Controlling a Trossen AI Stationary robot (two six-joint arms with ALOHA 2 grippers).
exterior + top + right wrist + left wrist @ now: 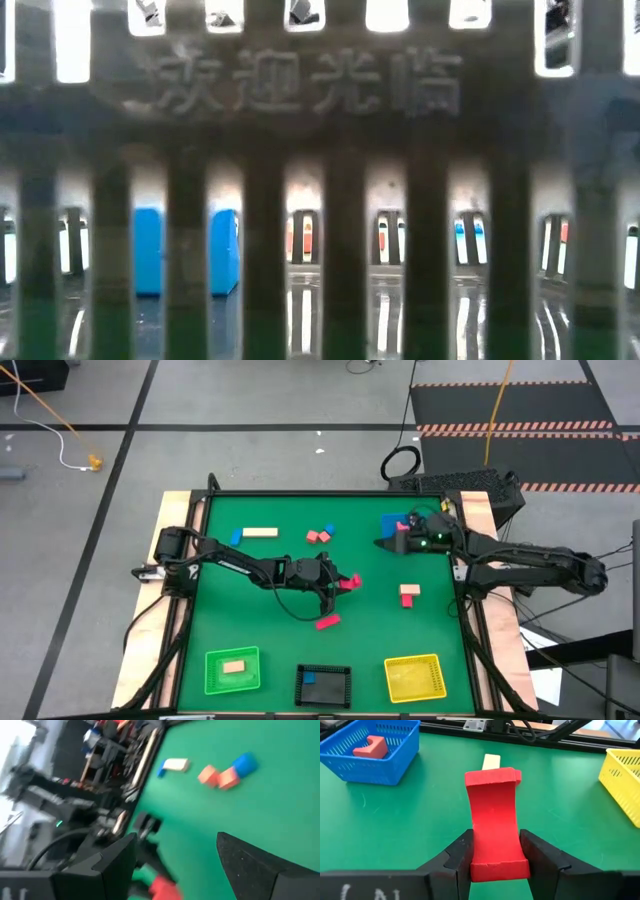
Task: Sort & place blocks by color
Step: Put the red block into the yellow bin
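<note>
While the left claw (495, 857) has its 2 fingers clenched on the narrow waist of a red block (495, 822), the carry is best done slowly and level, since the grip sits low on the piece and most of it sticks out ahead of the fingertips (a quick swing could twist it loose). The block is held off the green worktop (270, 630) near its middle, and in the overhead view it shows as a red shape at the tip of the left arm (347, 583). Judging by the blue basket (370, 747), which already holds 1 red piece, red likely belongs there; the claw should stop over the basket's middle and let go low, so the block does not bounce off the rim.

The right claw (175, 860) is spread wide with nothing between its fingers, and sits at the far right part of the worktop beside that basket.

Further out, another red block (327, 622) lies just nearer the front edge, 2 pink blocks (319, 535) and a long tan block (260, 532) lie toward the far side, and a pink-and-tan pair (409, 594) rests to the right. Along the front edge stand a green basket (232, 656), a black one (323, 698) and a yellow one (415, 678).
</note>
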